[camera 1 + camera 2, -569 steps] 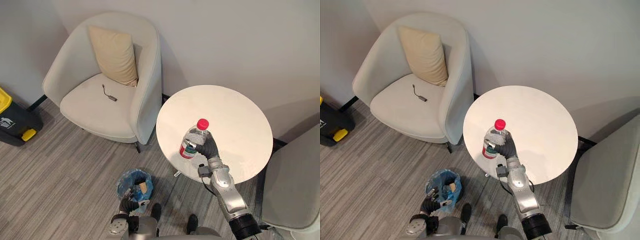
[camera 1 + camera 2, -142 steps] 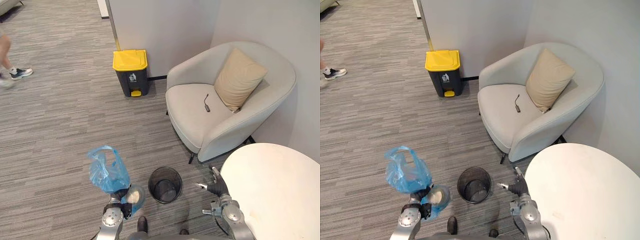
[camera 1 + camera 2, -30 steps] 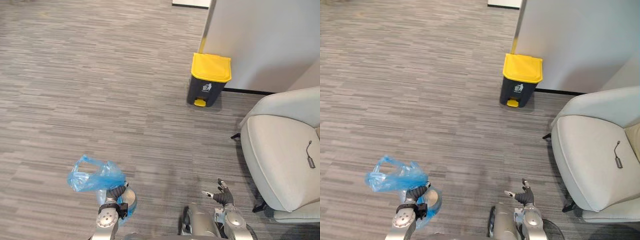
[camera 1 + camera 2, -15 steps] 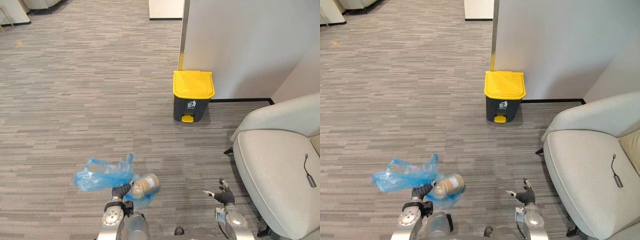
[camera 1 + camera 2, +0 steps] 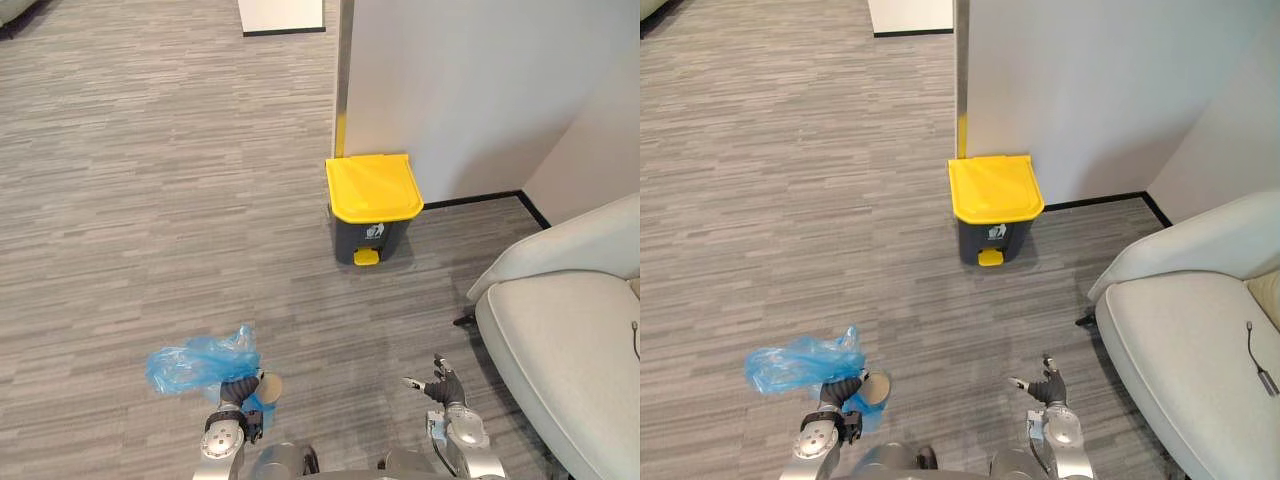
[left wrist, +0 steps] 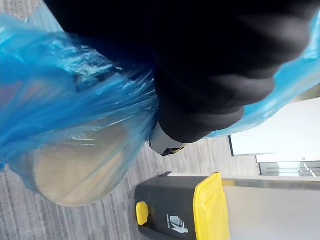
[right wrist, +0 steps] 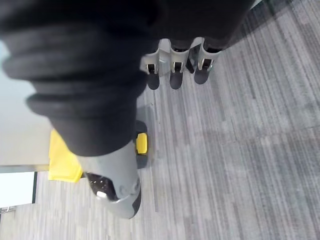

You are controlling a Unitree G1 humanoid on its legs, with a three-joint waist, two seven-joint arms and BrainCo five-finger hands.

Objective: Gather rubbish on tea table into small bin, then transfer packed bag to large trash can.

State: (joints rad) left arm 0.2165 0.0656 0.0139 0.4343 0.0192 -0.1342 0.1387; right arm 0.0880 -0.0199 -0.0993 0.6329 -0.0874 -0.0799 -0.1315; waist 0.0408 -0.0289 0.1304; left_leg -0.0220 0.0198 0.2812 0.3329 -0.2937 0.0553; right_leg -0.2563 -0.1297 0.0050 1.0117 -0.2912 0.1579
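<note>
Bag apparently gripped by left hand.

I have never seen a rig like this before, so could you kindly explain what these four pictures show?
This is a two-legged humanoid robot with two arms ending in mechanical hands. Two pictures come from cameras on its head, looking down; the other two come from a camera on each wrist, close to the hand. The left hand grips a filled, crumpled blue plastic bag. The right hand is open and empty. Ahead, on the grey striped floor, a dark trash can with a closed yellow lid stands against the white wall. A light grey armchair is on the right.
</note>
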